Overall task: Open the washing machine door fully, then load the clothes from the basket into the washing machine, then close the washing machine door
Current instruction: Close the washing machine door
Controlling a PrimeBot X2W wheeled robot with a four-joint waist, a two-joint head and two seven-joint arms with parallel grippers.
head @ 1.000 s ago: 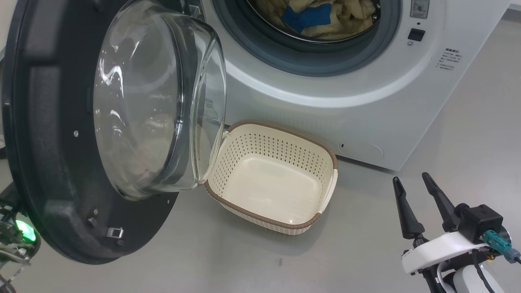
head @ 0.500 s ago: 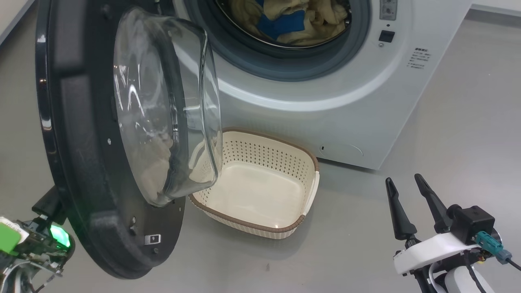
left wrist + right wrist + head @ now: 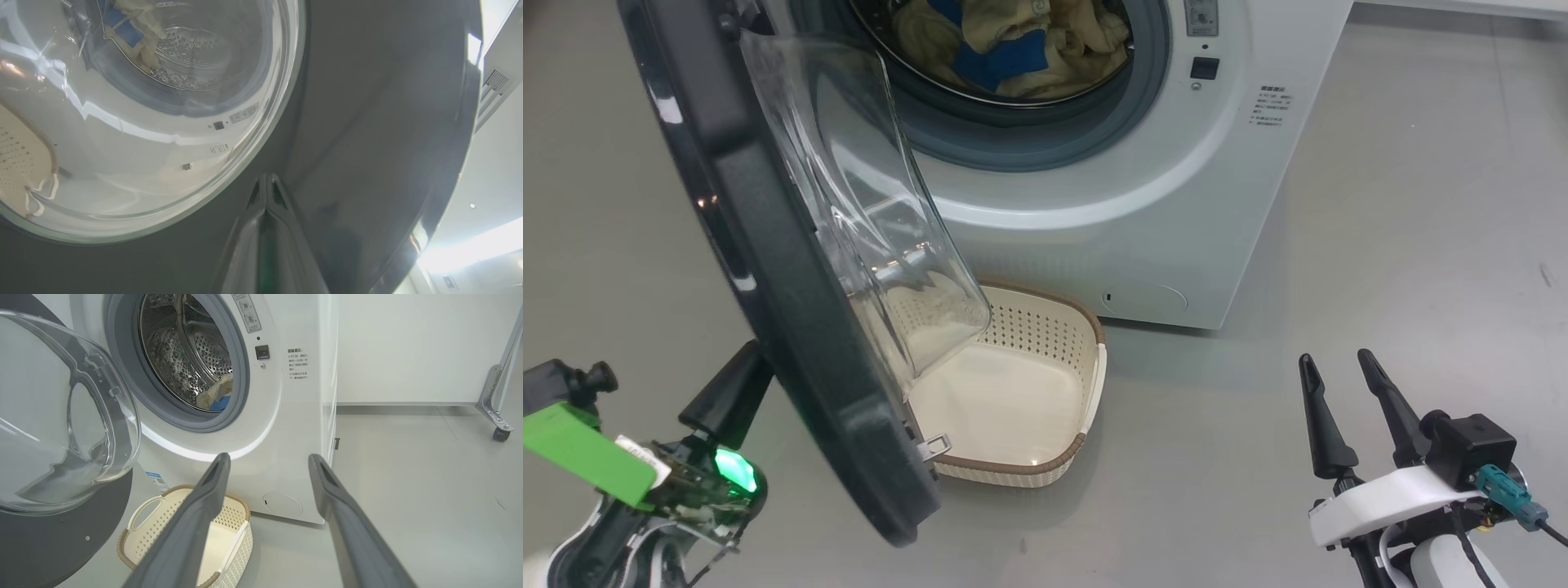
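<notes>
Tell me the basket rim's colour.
Brown, woven-look, on the cream perforated basket; shows best in the head view.

Grey floor (image 3: 1421, 204) meets white wall (image 3: 408, 343), wheeled metal leg (image 3: 490, 392) nearby.

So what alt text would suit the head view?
A half-open washing machine door, black-rimmed with bulging glass, stands before a white washing machine whose drum holds cream and blue clothes. An empty cream basket sits on the floor below. The shut left gripper is behind the door; the open right gripper hangs lower right.
</notes>
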